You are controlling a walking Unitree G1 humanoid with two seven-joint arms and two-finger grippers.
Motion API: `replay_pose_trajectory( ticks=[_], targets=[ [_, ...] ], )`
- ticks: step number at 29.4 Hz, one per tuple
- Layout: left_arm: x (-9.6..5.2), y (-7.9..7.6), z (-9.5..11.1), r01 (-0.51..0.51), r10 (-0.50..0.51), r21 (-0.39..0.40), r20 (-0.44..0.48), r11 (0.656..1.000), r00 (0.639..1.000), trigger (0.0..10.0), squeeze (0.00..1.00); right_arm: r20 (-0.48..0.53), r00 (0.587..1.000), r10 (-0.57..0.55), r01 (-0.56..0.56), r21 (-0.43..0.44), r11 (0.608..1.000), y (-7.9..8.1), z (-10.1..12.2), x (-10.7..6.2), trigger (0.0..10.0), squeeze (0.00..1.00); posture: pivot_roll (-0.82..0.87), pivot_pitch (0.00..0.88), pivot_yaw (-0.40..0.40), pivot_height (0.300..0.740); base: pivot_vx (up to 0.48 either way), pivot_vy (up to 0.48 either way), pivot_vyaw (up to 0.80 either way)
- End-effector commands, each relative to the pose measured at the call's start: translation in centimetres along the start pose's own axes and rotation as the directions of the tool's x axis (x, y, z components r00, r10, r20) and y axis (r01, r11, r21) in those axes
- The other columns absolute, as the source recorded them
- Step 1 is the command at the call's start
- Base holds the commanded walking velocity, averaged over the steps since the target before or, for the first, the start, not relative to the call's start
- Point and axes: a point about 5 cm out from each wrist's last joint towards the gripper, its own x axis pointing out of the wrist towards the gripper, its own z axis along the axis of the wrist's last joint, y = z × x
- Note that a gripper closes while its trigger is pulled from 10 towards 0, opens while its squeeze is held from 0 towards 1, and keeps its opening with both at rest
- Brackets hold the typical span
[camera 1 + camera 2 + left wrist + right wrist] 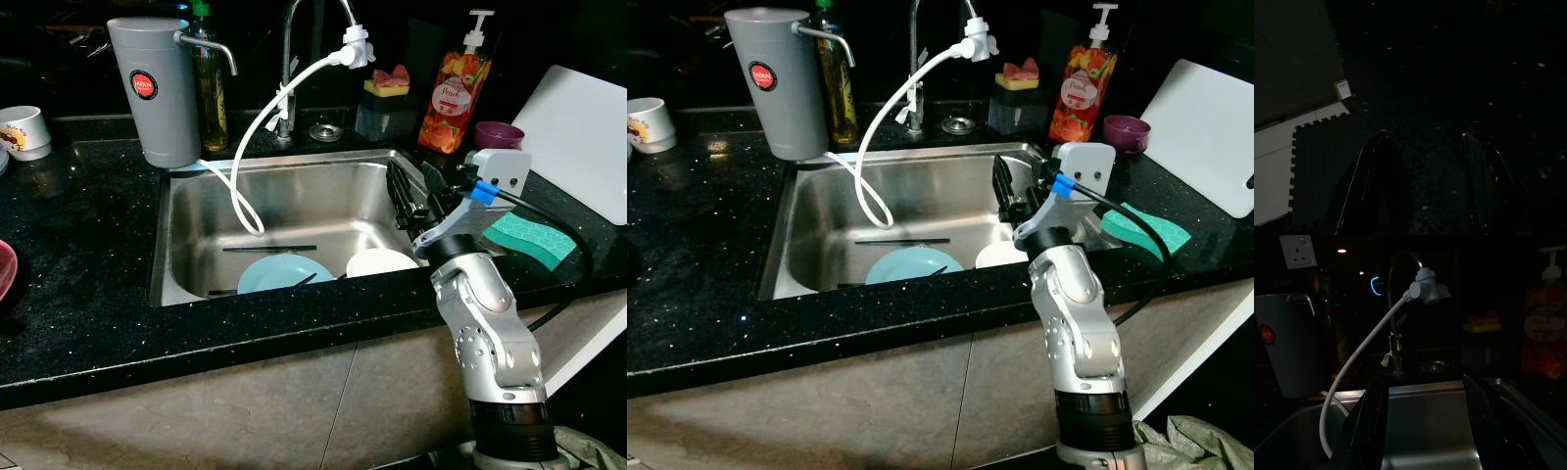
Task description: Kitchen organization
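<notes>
Black speckled counter (88,255) wraps around one stainless sink (294,196). One grey water filter jug (155,88) stands at the sink's back left corner, with one white hose (260,127) looping from the tap down into the basin. Down in the sink: one light blue plate (279,274), one white bowl (380,262) just beside it, and two dark chopsticks (269,249). Right gripper (416,191) hovers over the sink's right edge, fingers spread and holding nothing. Left gripper (1425,186) moves low in the dark, also spread apart.
</notes>
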Motion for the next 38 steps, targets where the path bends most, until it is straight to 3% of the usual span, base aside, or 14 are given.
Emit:
replay_pose_trajectory(
  ticks=[1, 6, 11, 16, 19, 27, 28, 30, 32, 38],
  targets=[
    [0.2, 0.0, -0.7, 0.021, -0.019, 0.027, -0.044, 0.999, 0.999, 10.0, 0.0, 0.008, 1.0, -0.004, 0.004, -0.003, 1.0, -0.2, 0.0, 0.1, 10.0, 0.0, 0.12, 0.169, -0.052, 0.74, 0.0, 0.0, 0.0],
    [-0.3, -1.6, -0.9, 0.138, -0.136, 0.115, -0.022, 0.984, 0.99, 10.0, 0.0, 0.009, 1.0, -0.005, 0.005, -0.003, 1.0, -0.2, 0.1, 0.1, 10.0, 0.0, 0.12, 0.169, -0.052, 0.74, 0.0, 0.0, 0.0],
    [-1.5, -4.2, -1.2, 0.294, -0.3, 0.222, -0.004, 0.93, 0.954, 10.0, 0.0, 0.01, 1.0, -0.008, 0.008, -0.002, 1.0, -0.2, 0.1, 0.1, 10.0, 0.0, 0.12, 0.169, -0.052, 0.74, 0.0, 0.0, 0.0],
    [-2.4, -5.6, -1.5, 0.364, -0.374, 0.255, -0.008, 0.896, 0.927, 10.0, 0.0, 0.011, 1.0, -0.011, 0.011, -0.002, 1.0, -0.3, 0.1, 0.1, 10.0, 0.0, 0.12, 0.169, -0.052, 0.74, 0.0, 0.0, 0.0],
    [-3.3, -6.8, -2.1, 0.434, -0.447, 0.286, -0.024, 0.854, 0.894, 10.0, 0.0, 0.012, 1.0, -0.013, 0.013, -0.002, 1.0, -0.3, 0.1, 0.1, 10.0, 0.0, 0.12, 0.174, -0.05, 0.74, 0.0, 0.0, 0.0],
    [-4.7, -8.3, -2.7, 0.522, -0.538, 0.315, -0.041, 0.792, 0.842, 10.0, 0.0, 0.014, 1.0, -0.014, 0.014, -0.002, 1.0, -0.3, 0.2, 0.1, 10.0, 0.0, 0.12, 0.174, -0.05, 0.74, 0.0, 0.0, 0.0],
    [-5.4, -9.1, -2.9, 0.572, -0.588, 0.308, -0.048, 0.76, 0.807, 10.0, 0.0, 0.015, 1.0, -0.015, 0.015, -0.002, 1.0, -0.3, 0.2, 0.1, 10.0, 0.0, 0.11, 0.173, -0.05, 0.74, 0.0, 0.0, 0.0],
    [-5.4, -9.1, -2.9, 0.572, -0.588, 0.308, -0.048, 0.76, 0.807, 10.0, 0.0, 0.015, 1.0, -0.015, 0.015, -0.002, 1.0, -0.3, 0.2, 0.1, 10.0, 0.0, 0.11, 0.173, -0.05, 0.74, 0.0, 0.0, 0.0],
    [-6.1, -9.9, -3.1, 0.612, -0.628, 0.301, -0.054, 0.731, 0.776, 10.0, 0.0, 0.015, 1.0, -0.015, 0.015, -0.002, 1.0, -0.3, 0.2, 0.2, 10.0, 0.0, 0.11, 0.173, -0.051, 0.74, 0.0, 0.0, 0.0],
    [-7.0, -10.6, -3.4, 0.659, -0.673, 0.291, -0.066, 0.694, 0.737, 10.0, 0.0, 0.016, 1.0, -0.015, 0.015, -0.001, 1.0, -0.3, 0.3, 0.1, 10.0, 0.0, 0.11, 0.173, -0.051, 0.74, 0.0, 0.0, 0.0]
  ],
)
